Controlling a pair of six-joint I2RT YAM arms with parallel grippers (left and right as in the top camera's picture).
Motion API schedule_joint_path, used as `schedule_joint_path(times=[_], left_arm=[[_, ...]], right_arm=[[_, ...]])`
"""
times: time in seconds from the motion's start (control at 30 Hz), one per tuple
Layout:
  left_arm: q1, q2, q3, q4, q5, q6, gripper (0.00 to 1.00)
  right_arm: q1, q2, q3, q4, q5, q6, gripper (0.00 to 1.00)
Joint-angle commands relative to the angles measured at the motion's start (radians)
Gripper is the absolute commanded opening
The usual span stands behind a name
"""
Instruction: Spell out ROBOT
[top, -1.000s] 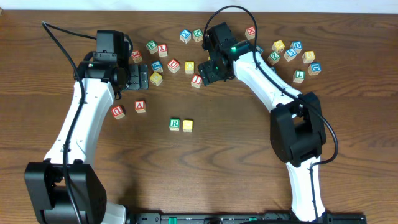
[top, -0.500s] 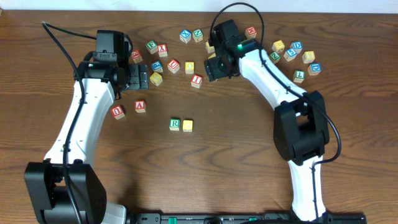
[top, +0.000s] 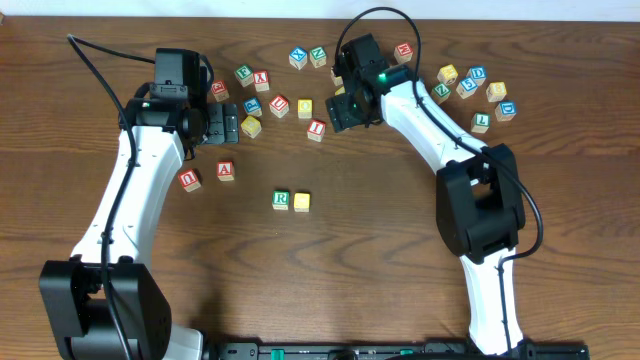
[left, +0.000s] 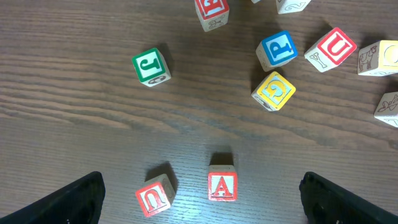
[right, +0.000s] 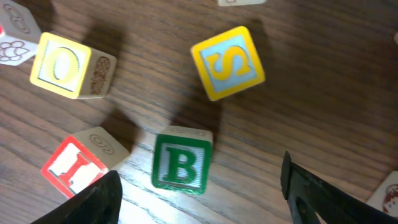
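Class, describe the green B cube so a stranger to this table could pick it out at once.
Follow the right arm to its open fingers, over the far cubes. Just ahead of them, in the right wrist view, sits the B cube. It alone is green: the I cube beside it is red, the O cube and S cube beyond are yellow.

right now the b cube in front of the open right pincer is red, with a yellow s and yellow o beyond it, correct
No: the B cube is green, not red, as the right wrist view shows. The rest holds: it lies ahead of the open right pincer, yellow S and yellow O beyond it.
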Motion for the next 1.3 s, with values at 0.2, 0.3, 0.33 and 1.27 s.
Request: schedule_joint_path(times=[0.2, 0.3, 0.33, 1.27], left_arm=[[0.004, 0.003, 0.002, -0.003, 0.002, 0.006, 0.98], [0.004, 0.003, 0.002, -0.003, 0.002, 0.006, 0.98], [0.004, 0.003, 0.002, -0.003, 0.002, 0.006, 0.98], [0.004, 0.003, 0.002, -0.003, 0.002, 0.006, 0.98]], right_arm=[[0.015, 0.02, 0.001, 0.006, -0.005, -0.005, 0.77], [0.015, 0.024, 0.001, 0.01, -0.006, -0.002, 0.75], [0.015, 0.027, 0.001, 0.01, -0.006, -0.001, 0.75], [0.046, 0.056, 0.0, 0.027, -0.006, 0.006, 0.63]])
